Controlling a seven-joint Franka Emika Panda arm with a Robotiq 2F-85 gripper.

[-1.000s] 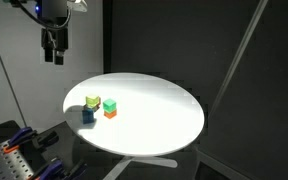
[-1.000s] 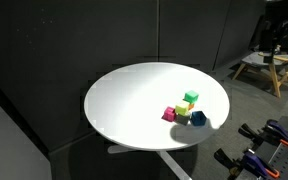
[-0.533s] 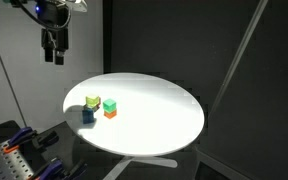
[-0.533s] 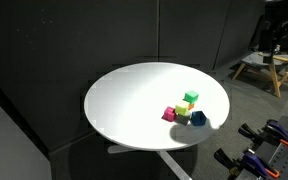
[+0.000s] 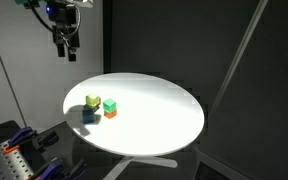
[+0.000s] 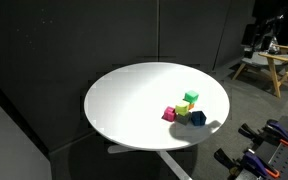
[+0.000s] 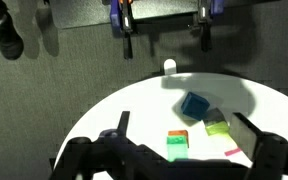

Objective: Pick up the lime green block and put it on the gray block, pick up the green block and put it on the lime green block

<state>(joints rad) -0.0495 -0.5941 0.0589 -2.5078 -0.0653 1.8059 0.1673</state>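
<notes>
The lime green block [image 5: 92, 101] sits on the white round table [image 5: 154, 105], close to the gray block [image 5: 88, 116]. The green block [image 5: 110, 103] rests on an orange block [image 5: 110, 113]. In the wrist view the gray block [image 7: 194, 105], lime green block [image 7: 217, 127] and green block [image 7: 177, 149] lie between my fingers' outlines, far below. They also show in an exterior view: green [image 6: 190, 97], lime green [image 6: 183, 109], gray [image 6: 198, 119]. My gripper [image 5: 66, 47] [image 7: 181, 120] is open, empty and high above the table's edge.
A magenta block [image 6: 169, 114] lies next to the lime green one. Black curtains surround the table. A wooden armchair [image 6: 264, 68] stands behind it. Blue and orange clamps [image 5: 19, 150] lie on a bench beside the table edge nearest the blocks.
My gripper has shifted sideways, staying high over the table edge and open. The blocks have not moved.
</notes>
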